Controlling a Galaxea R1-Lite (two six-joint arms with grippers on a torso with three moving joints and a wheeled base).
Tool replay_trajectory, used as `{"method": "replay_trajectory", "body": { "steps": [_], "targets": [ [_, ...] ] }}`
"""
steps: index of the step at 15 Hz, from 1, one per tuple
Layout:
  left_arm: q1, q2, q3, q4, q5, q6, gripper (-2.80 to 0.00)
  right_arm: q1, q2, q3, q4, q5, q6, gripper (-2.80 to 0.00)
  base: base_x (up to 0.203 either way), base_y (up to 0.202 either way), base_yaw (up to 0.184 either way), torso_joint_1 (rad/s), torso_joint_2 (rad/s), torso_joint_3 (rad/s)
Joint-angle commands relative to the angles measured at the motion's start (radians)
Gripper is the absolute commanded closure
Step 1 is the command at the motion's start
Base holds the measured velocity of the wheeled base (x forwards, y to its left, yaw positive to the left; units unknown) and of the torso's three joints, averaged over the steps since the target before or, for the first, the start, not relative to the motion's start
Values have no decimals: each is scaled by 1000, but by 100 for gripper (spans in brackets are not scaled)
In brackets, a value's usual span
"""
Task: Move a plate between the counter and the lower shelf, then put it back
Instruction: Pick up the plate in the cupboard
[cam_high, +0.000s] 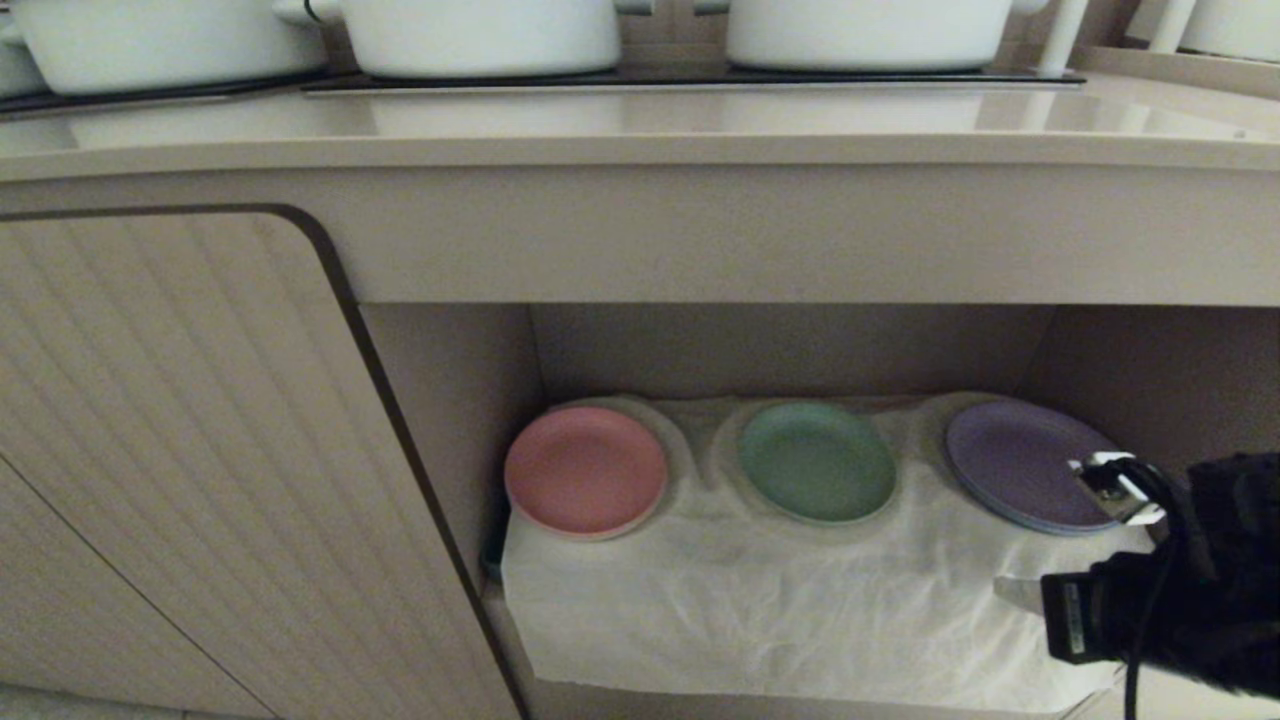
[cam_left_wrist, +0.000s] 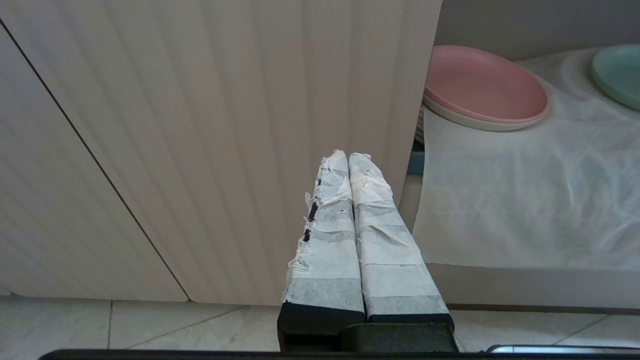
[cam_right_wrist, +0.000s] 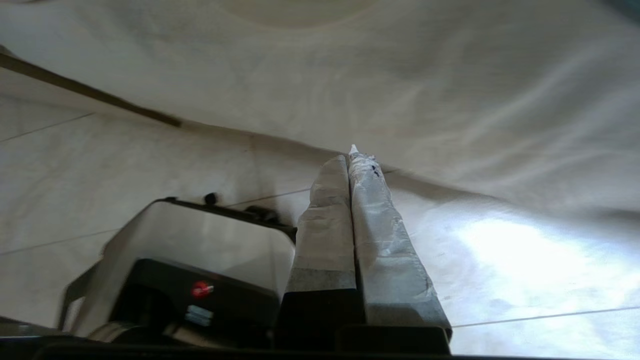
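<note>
The mint-green plate (cam_high: 817, 461) lies in the middle of the lower shelf (cam_high: 760, 600), on wrinkled white cloth; its edge also shows in the left wrist view (cam_left_wrist: 620, 72). The beige counter (cam_high: 640, 125) runs above the recess. My right arm (cam_high: 1190, 580) reaches in at the lower right, below the purple plate and to the right of the green one. In its wrist view the right gripper (cam_right_wrist: 351, 156) is shut and empty, its tips near the cloth's hanging front. The left gripper (cam_left_wrist: 347, 157) is shut and empty, held in front of the cabinet door.
A pink plate (cam_high: 585, 470) sits left of the green one and a purple plate (cam_high: 1020, 460) to its right. White pots (cam_high: 480, 35) stand on black hob panels at the counter's back. A ribbed cabinet door (cam_high: 200, 450) closes off the left. My base (cam_right_wrist: 190, 270) stands on the tiled floor.
</note>
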Motion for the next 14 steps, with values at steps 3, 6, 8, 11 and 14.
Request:
{"method": "replay_trajectory", "body": {
  "steps": [3, 6, 8, 11, 14],
  "targets": [
    [0, 0, 0, 0, 0, 0, 0, -2, 159, -72, -8, 9, 47, 0, 0, 0, 0, 0, 0, 0],
    [0, 0, 0, 0, 0, 0, 0, -27, 228, -138, -10, 8, 104, 0, 0, 0, 0, 0, 0, 0],
    [0, 0, 0, 0, 0, 0, 0, -57, 260, -169, -9, 7, 102, 0, 0, 0, 0, 0, 0, 0],
    [0, 0, 0, 0, 0, 0, 0, -99, 323, -220, -12, 8, 104, 0, 0, 0, 0, 0, 0, 0],
    [0, 0, 0, -1, 0, 0, 0, -118, 397, -274, -14, 10, 107, 0, 0, 0, 0, 0, 0, 0]
  ]
}}
